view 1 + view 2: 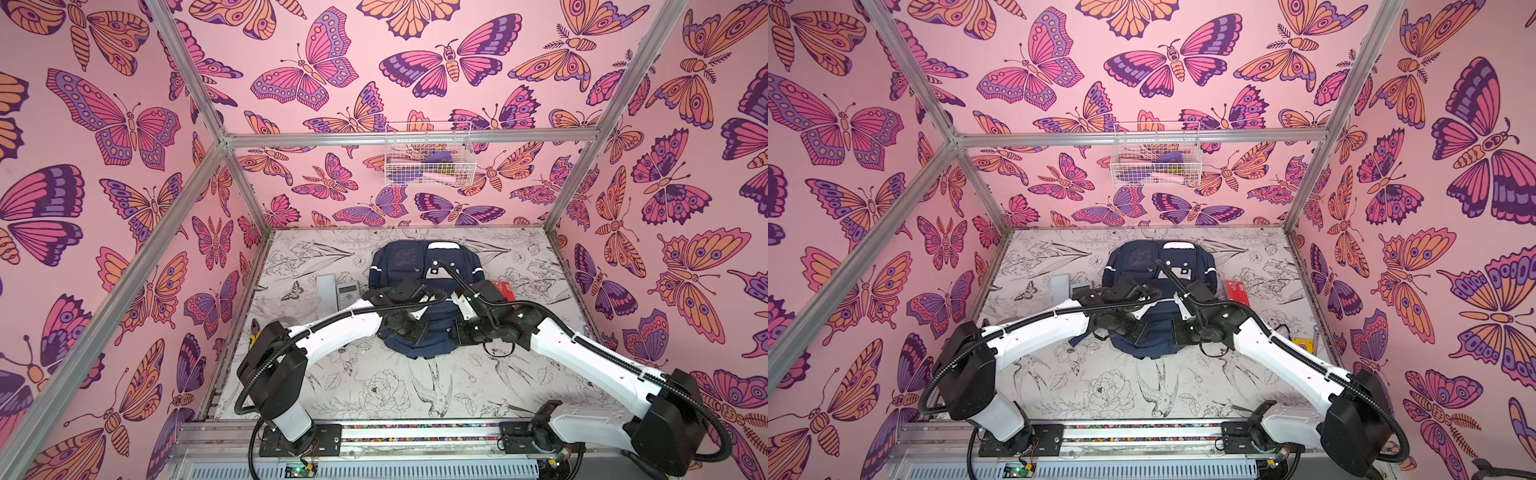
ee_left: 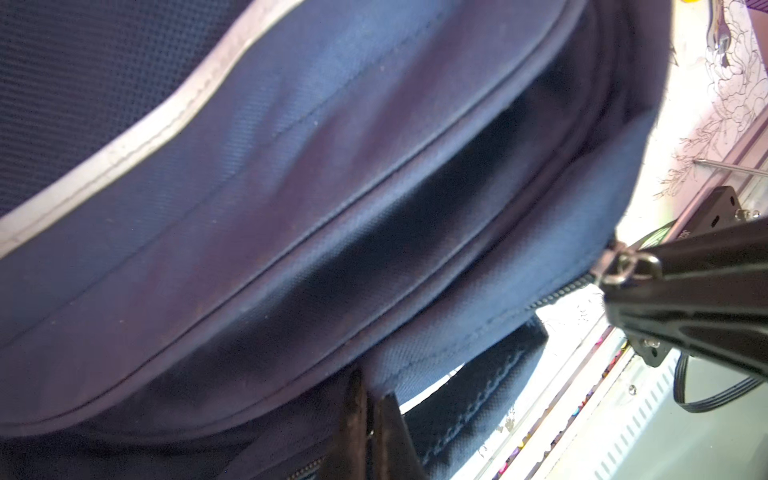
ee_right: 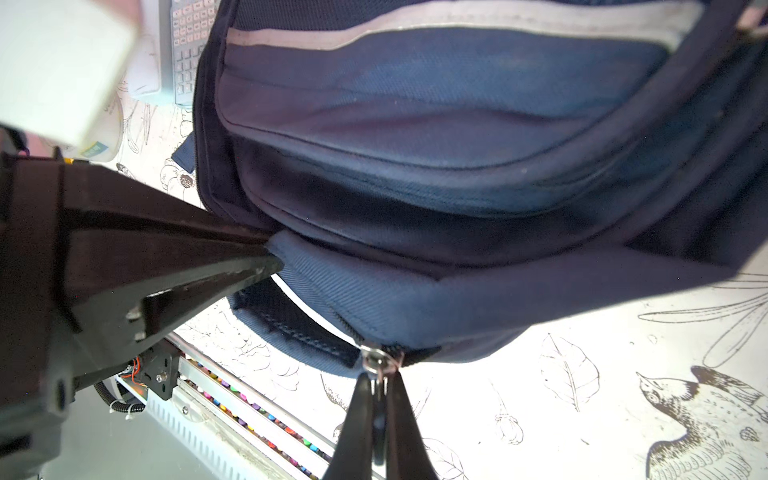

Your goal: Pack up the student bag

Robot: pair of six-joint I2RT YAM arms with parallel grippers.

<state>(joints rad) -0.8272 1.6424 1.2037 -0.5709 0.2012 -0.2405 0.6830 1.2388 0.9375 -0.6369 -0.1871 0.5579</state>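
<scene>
Pink walls (image 1: 365, 104) printed with large orange, magenta and purple butterflies close the cell at 9, 12 and 3 o'clock. Silver aluminium bars (image 1: 411, 138) frame the corners and cross the back wall. A white wire basket (image 1: 390, 162) hangs from the cross bar at 12 o'clock. The tabletop (image 1: 374, 386) is white with black line drawings of flowers and birds. At 6 o'clock runs a many-coloured strip (image 1: 415, 427). The light is bright and even.

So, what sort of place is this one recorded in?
Likely a purpose-built robot recording cell: an aluminium frame with butterfly-print walls boxes in the table holding the student bag, and two robot arms are mounted on a rail at its front edge.
</scene>
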